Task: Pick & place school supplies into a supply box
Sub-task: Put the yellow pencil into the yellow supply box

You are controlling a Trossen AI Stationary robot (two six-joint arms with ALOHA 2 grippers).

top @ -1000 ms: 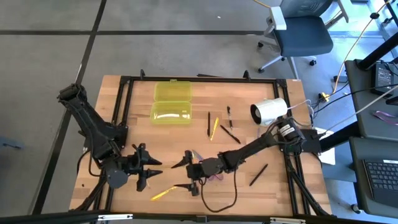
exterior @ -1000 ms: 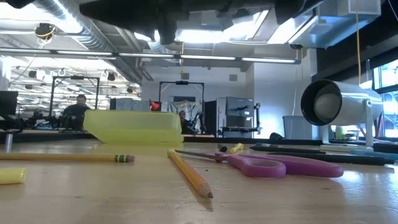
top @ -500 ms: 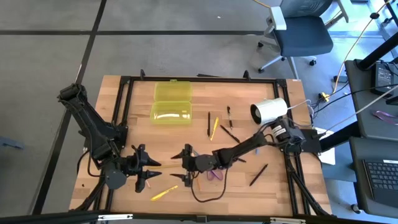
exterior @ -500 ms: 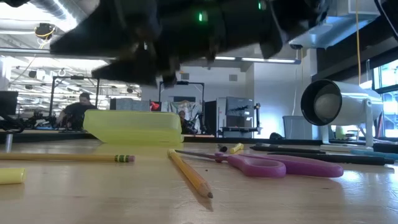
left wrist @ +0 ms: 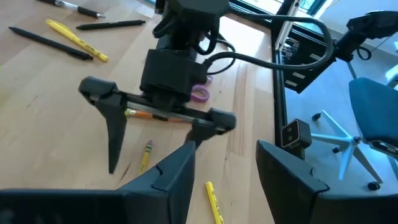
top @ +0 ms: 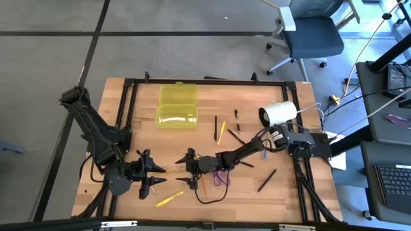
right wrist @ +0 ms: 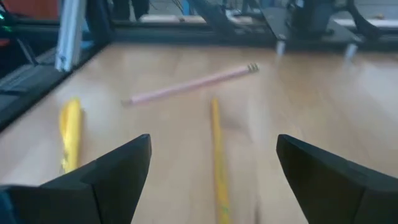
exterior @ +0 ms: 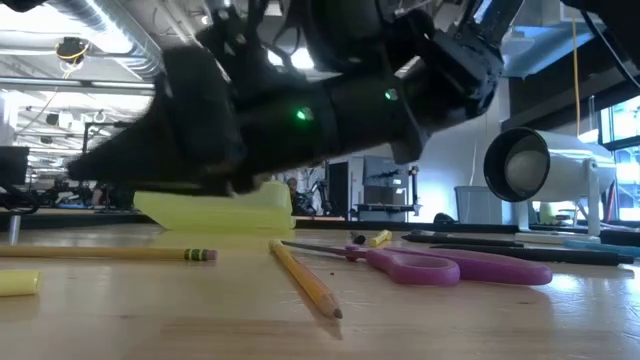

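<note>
Since a second ago, we see the right gripper [top: 185,168] has come down, jaws wide and empty, above a wooden orange pencil [right wrist: 216,155]. The left gripper [top: 156,176] waits half-open nearby. The translucent yellow-green plastic box [top: 177,106] sits open, well apart.

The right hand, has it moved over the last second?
Yes. In the low view the right hand has come down toward the table and hangs open over a yellow pencil.
</note>
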